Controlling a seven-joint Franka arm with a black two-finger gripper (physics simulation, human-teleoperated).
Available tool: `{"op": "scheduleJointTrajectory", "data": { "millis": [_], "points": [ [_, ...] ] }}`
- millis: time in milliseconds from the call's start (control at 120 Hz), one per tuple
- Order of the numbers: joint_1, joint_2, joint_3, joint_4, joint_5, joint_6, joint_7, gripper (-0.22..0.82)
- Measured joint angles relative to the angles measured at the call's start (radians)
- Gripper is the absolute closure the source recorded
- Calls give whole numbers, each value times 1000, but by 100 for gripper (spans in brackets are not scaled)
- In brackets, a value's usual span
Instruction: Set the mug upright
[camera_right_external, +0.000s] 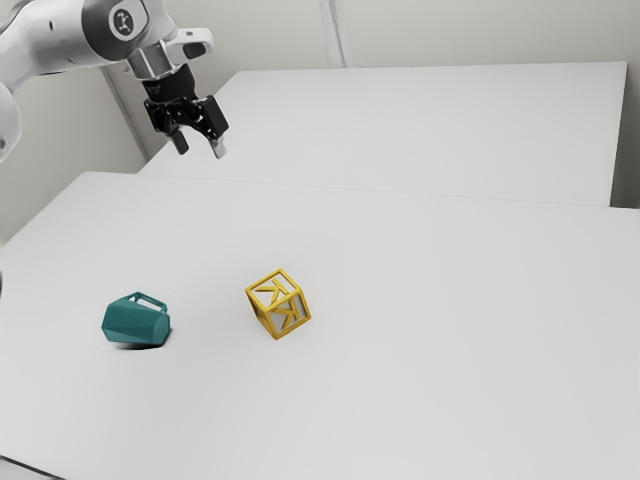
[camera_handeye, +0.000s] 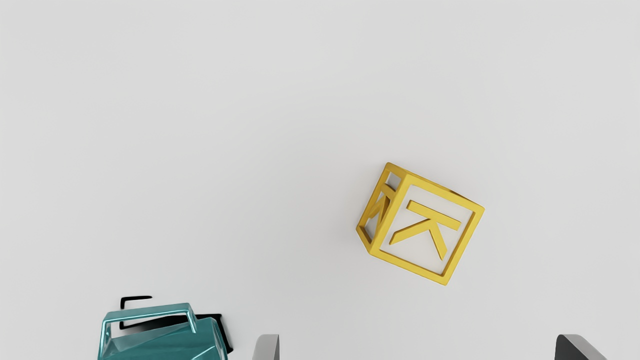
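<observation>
Gripper state: open and unloaded. The gripper (camera_right_external: 200, 150) is raised above the table (camera_right_external: 430, 350), its two fingers (camera_handeye: 267, 348) set wide apart with nothing between them. The spread presumably provides clearance for taking an object between them.

Task object: the teal mug (camera_right_external: 137, 323) lies on its side on the table, toward 7 o'clock from the gripper in the exterior view. It is not upright. The handle (camera_handeye: 147, 312) stands clear of the body on the 12 o'clock side in that view. The body is faceted; a flat facet beneath it probably limits rolling. Which end is the mouth cannot be determined with confidence.

Secondary object: the yellow-framed letter cube (camera_right_external: 279, 304) is at 5 o'clock from the gripper and near 3 o'clock from the mug, apart from both. It appears to rest on a face, which would keep it stable. The gap should leave working room beside the mug.

Arm pose: the arm (camera_right_external: 60, 40) enters from 10 o'clock, bends at the wrist and directs the hand downward.
</observation>
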Motion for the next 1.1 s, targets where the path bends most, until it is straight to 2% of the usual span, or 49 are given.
{"op": "scheduleJointTrajectory", "data": {
  "millis": [267,433,492,575,817,908,1008,1100],
  "points": [
    [0,-1,1,-3,0,-2,1,0],
    [-3,-31,16,-52,-6,-1,1,0],
    [-14,-73,54,-106,-36,-7,6,0],
    [-27,-109,144,-147,-122,-41,24,0],
    [23,-122,387,-290,-351,-130,157,0],
    [119,-110,416,-315,-394,-154,229,0],
    [239,-51,422,-320,-437,-171,312,0],
    [255,2,423,-320,-466,-178,385,0]
  ]
}}
